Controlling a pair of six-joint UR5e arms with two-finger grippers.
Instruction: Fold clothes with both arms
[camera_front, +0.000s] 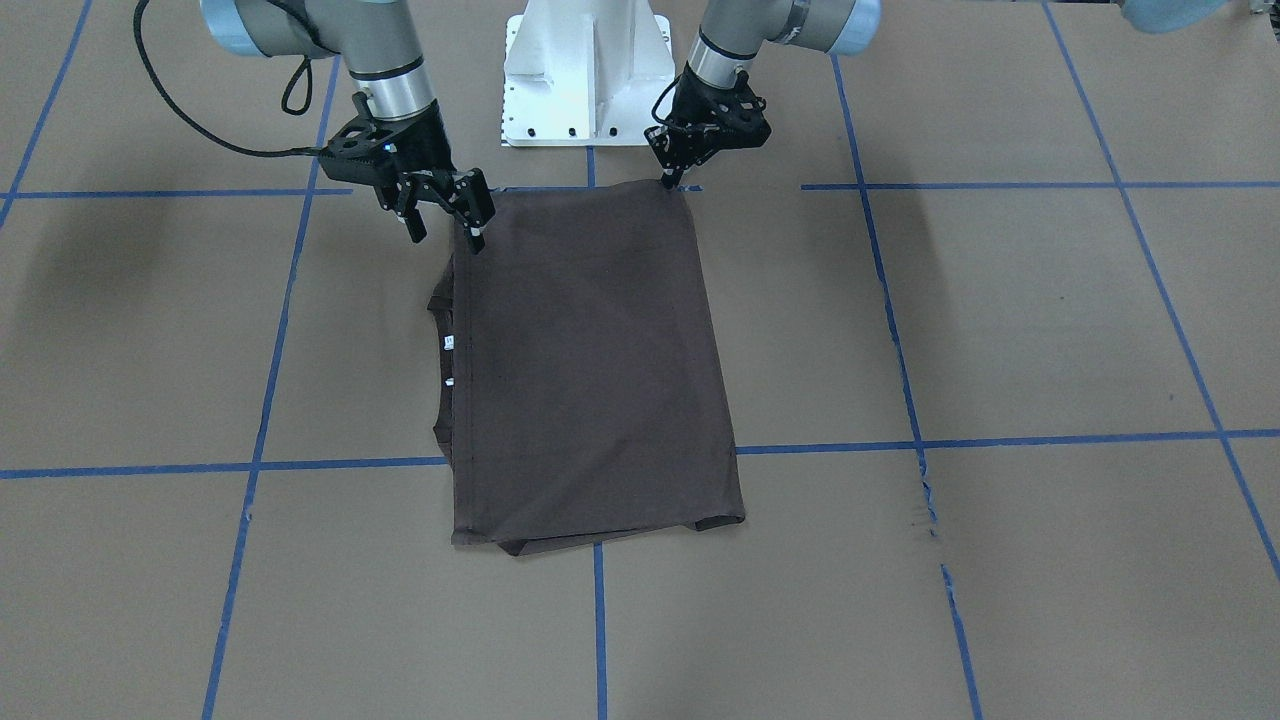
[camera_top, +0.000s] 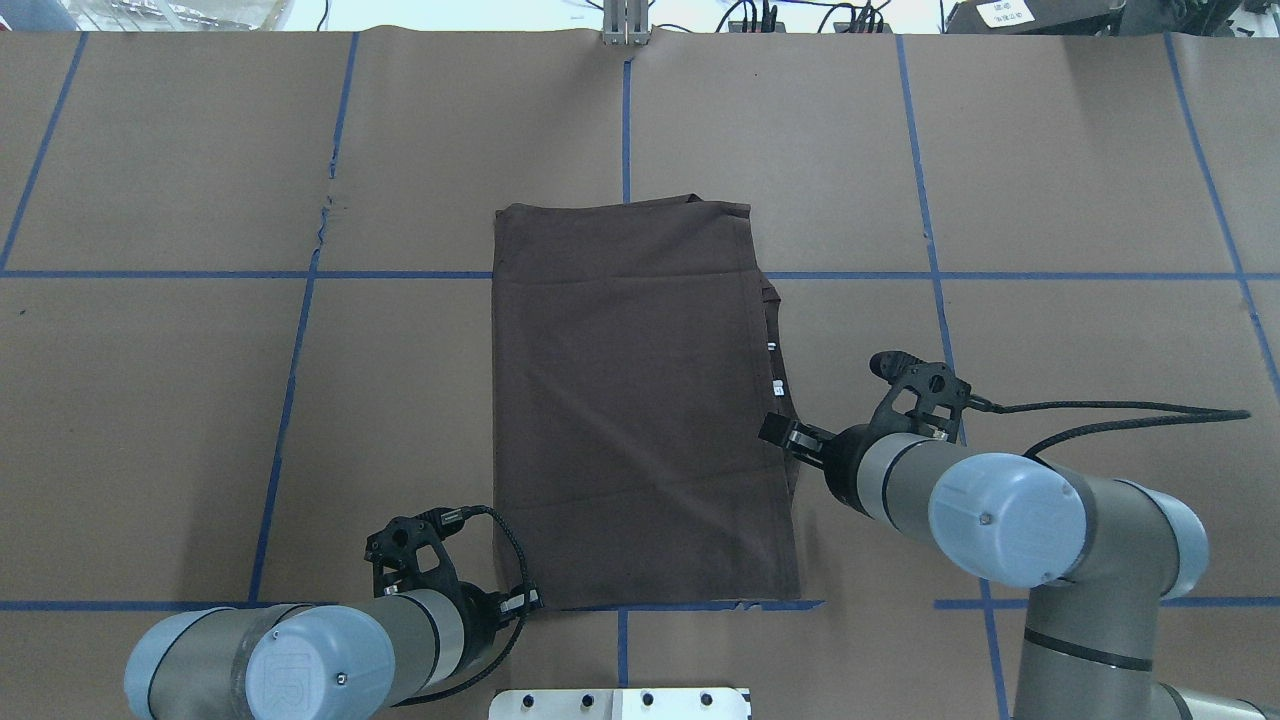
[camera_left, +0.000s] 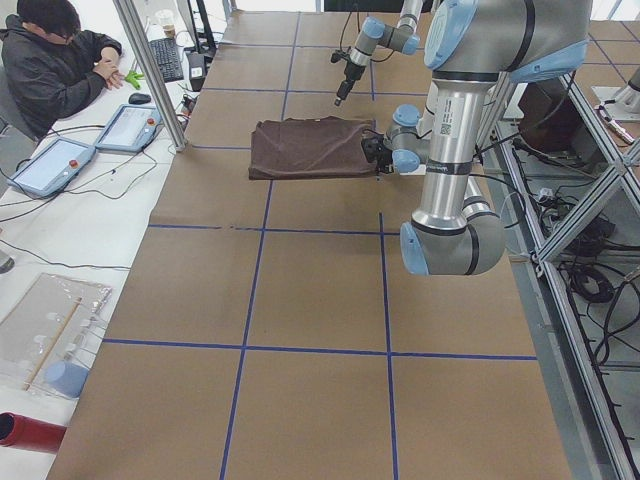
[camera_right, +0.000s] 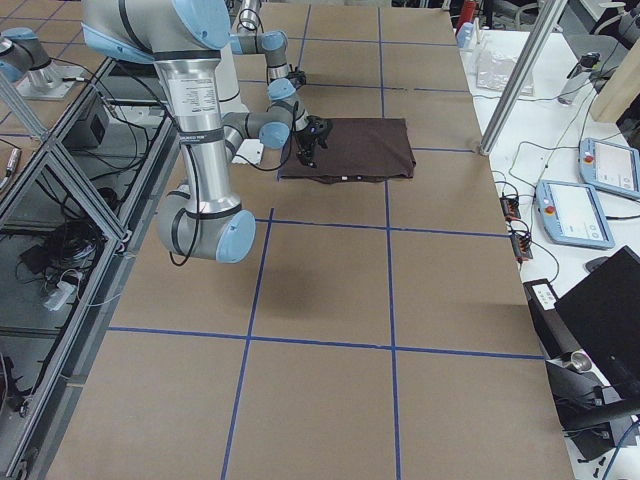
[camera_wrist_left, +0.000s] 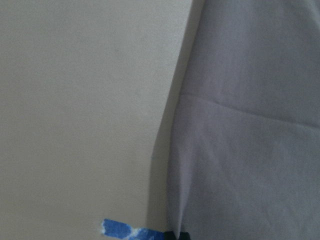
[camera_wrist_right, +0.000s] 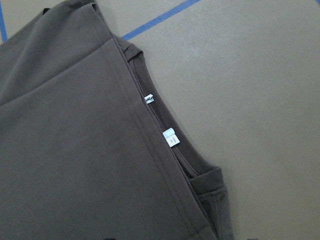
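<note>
The clothes are one dark brown T-shirt folded into a long rectangle and lying flat on the brown table. Its collar with small white tags pokes out along one long edge. My left gripper is down at the shirt's near corner, its fingers together on the corner's edge. In the left wrist view the cloth edge runs straight down to its tips. My right gripper stands open above the collar side, one finger over the shirt's edge, holding nothing.
The white pedestal base stands just behind the shirt, between the arms. Blue tape lines grid the brown table. A seated person, tablets and cables are on a side table beyond the far edge.
</note>
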